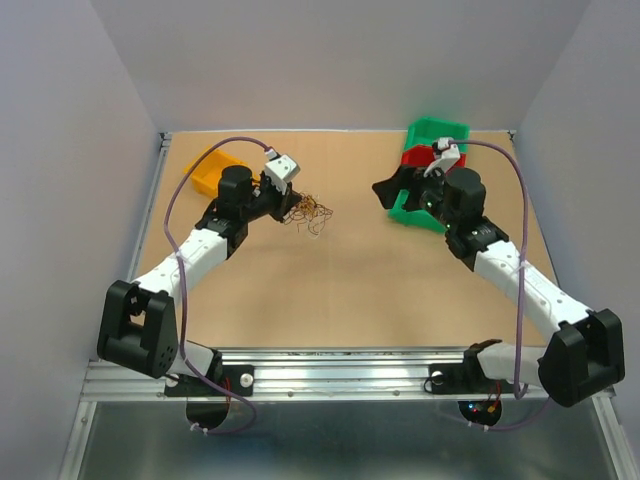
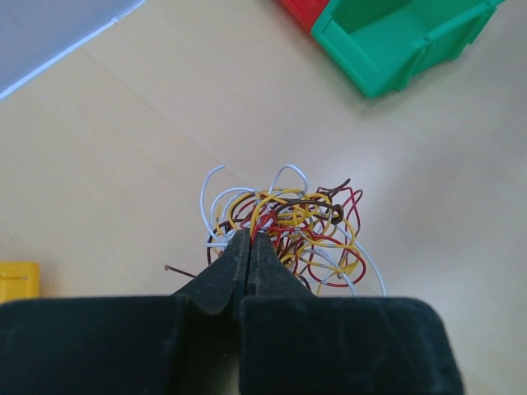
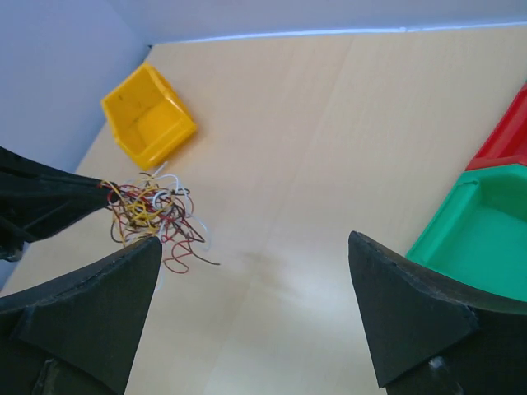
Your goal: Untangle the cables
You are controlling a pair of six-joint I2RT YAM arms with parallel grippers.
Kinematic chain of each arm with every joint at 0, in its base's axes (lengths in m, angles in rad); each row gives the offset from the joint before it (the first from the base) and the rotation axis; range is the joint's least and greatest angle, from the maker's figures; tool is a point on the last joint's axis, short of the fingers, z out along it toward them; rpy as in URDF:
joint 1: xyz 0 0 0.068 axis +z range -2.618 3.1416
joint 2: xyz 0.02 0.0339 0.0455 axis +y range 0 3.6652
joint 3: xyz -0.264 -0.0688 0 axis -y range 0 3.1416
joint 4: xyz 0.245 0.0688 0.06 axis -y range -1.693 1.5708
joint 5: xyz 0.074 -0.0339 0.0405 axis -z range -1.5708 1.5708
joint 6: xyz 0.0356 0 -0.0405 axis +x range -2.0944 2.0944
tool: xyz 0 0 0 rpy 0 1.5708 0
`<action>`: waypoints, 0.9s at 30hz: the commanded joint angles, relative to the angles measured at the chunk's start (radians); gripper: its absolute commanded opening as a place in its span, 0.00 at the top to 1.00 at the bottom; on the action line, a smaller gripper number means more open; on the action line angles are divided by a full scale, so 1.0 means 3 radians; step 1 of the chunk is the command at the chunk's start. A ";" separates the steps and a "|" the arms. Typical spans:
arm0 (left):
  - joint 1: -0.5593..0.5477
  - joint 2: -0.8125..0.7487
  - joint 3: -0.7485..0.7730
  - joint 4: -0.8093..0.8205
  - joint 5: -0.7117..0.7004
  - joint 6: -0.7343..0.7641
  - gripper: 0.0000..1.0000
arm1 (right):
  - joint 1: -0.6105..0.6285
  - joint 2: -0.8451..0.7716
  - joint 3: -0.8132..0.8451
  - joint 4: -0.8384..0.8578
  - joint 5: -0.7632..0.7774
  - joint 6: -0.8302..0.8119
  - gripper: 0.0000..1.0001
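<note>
The cables (image 1: 314,213) are a small tangled clump of thin yellow, red, brown and white wires, hanging well above the table left of centre. My left gripper (image 1: 291,207) is shut on the clump's near edge. In the left wrist view its jaws (image 2: 249,240) press together on a few strands, and the rest of the cables (image 2: 300,226) fan out beyond the tips. My right gripper (image 1: 388,190) stands wide open, well to the right of the clump and apart from it. In the right wrist view nothing lies between its fingers (image 3: 255,240), and the cables (image 3: 152,212) hang at the far left.
A yellow bin (image 1: 214,171) sits at the back left, behind the left arm. A green bin (image 1: 432,135) and a red bin (image 1: 416,158) stand at the back right, close behind the right gripper. The green bin (image 3: 482,239) lies just right of the right finger.
</note>
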 commanded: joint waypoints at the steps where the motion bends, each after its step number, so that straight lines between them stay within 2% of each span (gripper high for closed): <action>1: -0.0004 -0.0197 -0.0048 0.0271 0.0061 -0.0018 1.00 | -0.0031 -0.0322 -0.0220 0.0711 -0.0203 0.0218 0.00; 3: -0.0004 -0.0197 -0.0043 0.0276 0.0076 -0.0023 1.00 | -0.0031 -0.0430 -0.0617 0.1333 -0.0373 0.0340 0.00; 4: -0.0004 -0.0197 -0.0043 0.0277 0.0091 -0.0013 1.00 | -0.0031 -0.0395 -0.0640 0.1508 -0.0778 0.0396 0.00; 7: -0.0004 -0.0223 -0.0053 0.0282 0.0148 -0.0013 1.00 | -0.0011 -0.0069 -0.0498 0.1347 -0.1409 0.0366 0.00; 8: -0.0004 -0.0228 -0.0059 0.0282 0.0163 -0.0023 1.00 | 0.0004 0.0004 -0.0477 0.1306 -0.1452 0.0295 0.00; 12: -0.0004 -0.0248 -0.0069 0.0282 0.0301 -0.0029 1.00 | 0.0408 0.0163 -0.0553 0.1270 -0.0942 -0.0124 0.00; 13: -0.0004 -0.0243 -0.0059 0.0266 0.0332 -0.0034 1.00 | 0.0484 0.0244 -0.0548 0.1285 -0.0820 -0.0196 0.03; 15: -0.0004 -0.0233 -0.0054 0.0256 0.0424 -0.0049 1.00 | 0.0597 0.0352 -0.0548 0.1453 -0.0879 -0.0268 0.04; 17: -0.0004 -0.0228 -0.0043 0.0236 0.0495 -0.0059 1.00 | 0.0659 0.0520 -0.0523 0.1627 -0.0956 -0.0293 0.08; 18: -0.0004 -0.0228 -0.0033 0.0220 0.0506 -0.0044 1.00 | 0.0730 0.0592 -0.0502 0.1663 -0.0855 -0.0309 0.12; 22: -0.0004 -0.0238 -0.0043 0.0220 0.0577 -0.0034 1.00 | 0.0884 0.0868 -0.0334 0.1669 -0.0630 -0.0411 0.19; 25: -0.0004 -0.0243 -0.0033 0.0195 0.0674 -0.0023 1.00 | 0.0971 0.1052 -0.0232 0.1679 -0.0370 -0.0493 0.32; 27: -0.0004 -0.0243 -0.0038 0.0190 0.0741 -0.0008 1.00 | 0.0986 0.1134 -0.0206 0.1694 -0.0282 -0.0493 0.33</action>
